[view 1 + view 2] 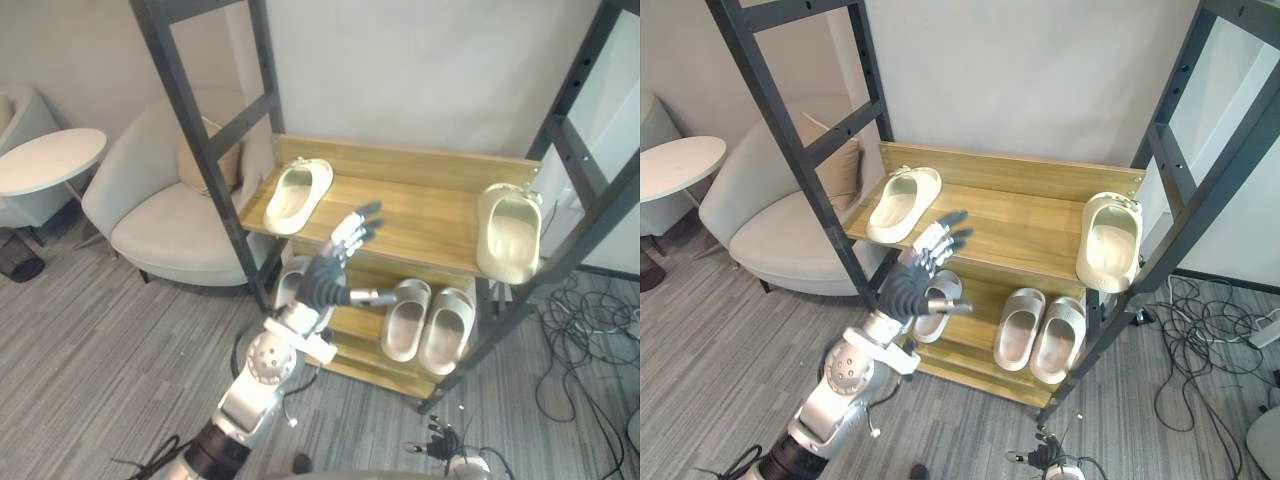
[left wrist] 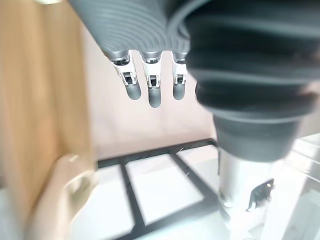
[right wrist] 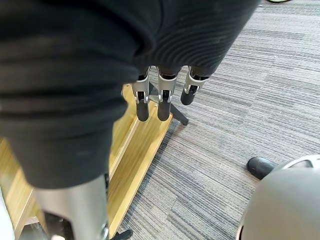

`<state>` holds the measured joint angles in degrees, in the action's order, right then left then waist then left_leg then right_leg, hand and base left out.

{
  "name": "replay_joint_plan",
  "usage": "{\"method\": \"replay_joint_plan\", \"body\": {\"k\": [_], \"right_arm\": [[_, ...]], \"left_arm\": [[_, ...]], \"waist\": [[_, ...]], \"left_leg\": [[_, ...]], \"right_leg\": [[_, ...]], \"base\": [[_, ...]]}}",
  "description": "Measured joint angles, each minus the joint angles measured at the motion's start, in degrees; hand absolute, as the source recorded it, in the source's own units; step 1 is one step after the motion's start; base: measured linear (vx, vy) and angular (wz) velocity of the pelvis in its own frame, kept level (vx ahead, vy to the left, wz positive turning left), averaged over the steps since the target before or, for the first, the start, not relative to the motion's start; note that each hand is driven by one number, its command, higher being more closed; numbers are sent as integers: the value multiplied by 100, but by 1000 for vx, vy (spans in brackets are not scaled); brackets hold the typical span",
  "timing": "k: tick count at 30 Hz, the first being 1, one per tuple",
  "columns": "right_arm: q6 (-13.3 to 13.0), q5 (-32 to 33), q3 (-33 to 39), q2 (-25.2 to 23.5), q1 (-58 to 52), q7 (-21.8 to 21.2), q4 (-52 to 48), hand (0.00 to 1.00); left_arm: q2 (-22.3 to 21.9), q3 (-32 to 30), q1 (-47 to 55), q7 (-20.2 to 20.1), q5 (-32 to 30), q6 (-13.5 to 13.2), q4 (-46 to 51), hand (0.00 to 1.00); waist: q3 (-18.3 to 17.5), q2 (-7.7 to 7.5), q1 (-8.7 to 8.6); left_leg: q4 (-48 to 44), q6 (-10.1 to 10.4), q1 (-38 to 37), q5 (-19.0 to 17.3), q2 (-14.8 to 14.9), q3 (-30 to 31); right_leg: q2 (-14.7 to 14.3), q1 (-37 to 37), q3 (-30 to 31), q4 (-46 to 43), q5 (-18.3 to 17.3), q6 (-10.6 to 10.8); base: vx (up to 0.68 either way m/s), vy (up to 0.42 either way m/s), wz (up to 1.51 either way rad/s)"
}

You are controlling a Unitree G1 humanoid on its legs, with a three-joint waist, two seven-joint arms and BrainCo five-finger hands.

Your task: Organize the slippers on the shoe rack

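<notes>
Slippers all sit on the rack, none in a hand. Nearest, bottom of frame: right hand [image 3: 161,102] hangs over the carpet [image 3: 240,100] by the shoe rack [image 3: 137,145] base, fingers straight, holding nothing. At centre frame, left hand [image 1: 335,262] is up in front of the shelves, fingers spread wide, thumb out, empty. Lower shelf: slipper pair [image 1: 407,318] side by side, lower right of centre; lone slipper [image 1: 288,285] partly behind left hand. Upper shelf: left slipper [image 1: 297,193] and right slipper [image 1: 509,232] well apart at opposite ends, right one overhanging the front edge. Long axes all run front to back, toe bands seemingly toward the wall [image 1: 420,70], heels toward the robot; upper left one a bit skewed. Likely step: reach for upper left slipper to pair it. To do it well, come down over the band, pinch it, slide it along the shelf, set it parallel beside its mate, toe to wall. Armchair [image 1: 170,215] far left
</notes>
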<state>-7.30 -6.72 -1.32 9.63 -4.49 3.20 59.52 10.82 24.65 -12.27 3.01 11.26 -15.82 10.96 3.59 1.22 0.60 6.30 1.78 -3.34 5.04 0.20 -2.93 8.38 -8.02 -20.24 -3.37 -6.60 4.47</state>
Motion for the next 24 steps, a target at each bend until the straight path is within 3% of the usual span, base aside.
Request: {"method": "replay_joint_plan", "body": {"k": [8, 9, 14, 19, 24], "right_arm": [[25, 0, 16, 16, -6, -150, 6, 0], [101, 2, 133, 18, 11, -227, 4, 0], [108, 2, 191, -4, 50, -280, 5, 0], [107, 27, 564, 8, 174, -329, 0, 0], [137, 60, 549, -145, 114, -345, 5, 0]], "left_arm": [[462, -783, -1540, 477, -226, 41, -1876, 0], [1058, -1104, -2431, 697, -431, 211, -2841, 0], [1215, -1271, -2701, 696, -594, 286, -3244, 0], [2071, -1537, -3474, 699, -899, 509, -4394, 0], [2254, -1635, -3505, 676, -1162, 630, -4638, 0]], "waist": [[8, -101, -160], [79, -213, -247], [87, -210, -315], [196, -222, -360], [243, -249, -346]], "left_leg": [[1, 65, -26, -76, 79, -169], [-31, 86, 45, -99, 91, -260], [-33, 86, 89, -99, 77, -306], [-32, 78, 111, -117, 127, -461], [-29, 86, 139, -143, 102, -448]], "right_leg": [[-109, -20, 172, 223, 108, -17], [-141, 17, 239, 368, 206, -30], [-127, 96, 308, 371, 224, -56], [-160, 246, 543, 365, 308, -72], [-132, 278, 551, 365, 312, -61]], "base": [[15, -17, -15], [67, -22, -19], [15, -1, -9], [-51, 12, -25], [-16, 8, 0]]}}
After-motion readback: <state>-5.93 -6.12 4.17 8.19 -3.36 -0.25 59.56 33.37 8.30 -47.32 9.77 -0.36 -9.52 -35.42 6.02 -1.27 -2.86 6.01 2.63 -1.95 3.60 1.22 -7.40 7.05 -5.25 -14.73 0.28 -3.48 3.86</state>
